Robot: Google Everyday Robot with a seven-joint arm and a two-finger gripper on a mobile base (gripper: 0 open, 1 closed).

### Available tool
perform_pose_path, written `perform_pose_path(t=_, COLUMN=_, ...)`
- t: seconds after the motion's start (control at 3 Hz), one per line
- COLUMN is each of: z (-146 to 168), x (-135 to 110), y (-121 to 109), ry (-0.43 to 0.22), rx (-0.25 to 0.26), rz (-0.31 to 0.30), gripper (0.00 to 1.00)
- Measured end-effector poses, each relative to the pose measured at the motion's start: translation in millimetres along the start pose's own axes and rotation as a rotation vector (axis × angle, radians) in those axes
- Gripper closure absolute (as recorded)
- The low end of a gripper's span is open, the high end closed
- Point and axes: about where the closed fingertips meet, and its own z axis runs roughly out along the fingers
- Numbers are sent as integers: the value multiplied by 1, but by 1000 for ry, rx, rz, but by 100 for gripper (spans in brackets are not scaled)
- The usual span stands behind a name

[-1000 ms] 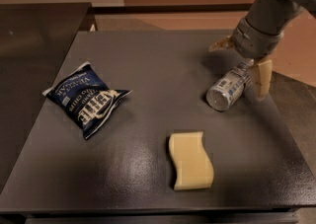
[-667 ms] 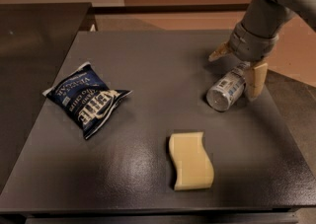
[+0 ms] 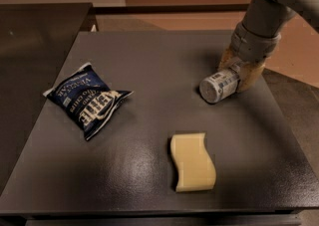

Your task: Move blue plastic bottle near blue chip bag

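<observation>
Camera view: the blue plastic bottle (image 3: 219,86) is lying on its side at the right of the dark surface (image 3: 149,56), bluish-grey and white label, pale round end toward us. The hand (image 3: 238,73) is closing on its far end. The blue chip bag (image 3: 87,99) sits well apart, over on the left.

One table (image 3: 149,56) carries three loose things, one of each kind: one bottle (image 3: 219,86), lying on its side at the right; one bag (image 3: 87,101), dark blue with white lettering, at the left; and one pale yellow sponge (image 3: 192,163) near the front edge. One arm (image 3: 264,16) comes in from the upper right, ending in one gripper (image 3: 238,73), low at the bottle's far end.
</observation>
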Motion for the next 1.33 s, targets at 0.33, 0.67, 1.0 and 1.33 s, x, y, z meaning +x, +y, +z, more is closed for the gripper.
perform_pose_path(t=0.33, z=-9, x=-16, y=-3, ry=1, rx=14, rz=-28, gripper=82)
perform_pose_path(t=0.67, z=-19, x=-50, y=-13, ry=-31, rx=58, rz=-94, gripper=100)
perform_pose_path(t=1.0, z=-22, x=-88, y=-29, ry=-63, rx=100, rz=-168, gripper=100)
perform_pose_path(t=1.33, z=-16, x=-119, y=-48, ry=-85, rx=114, rz=-231, gripper=100)
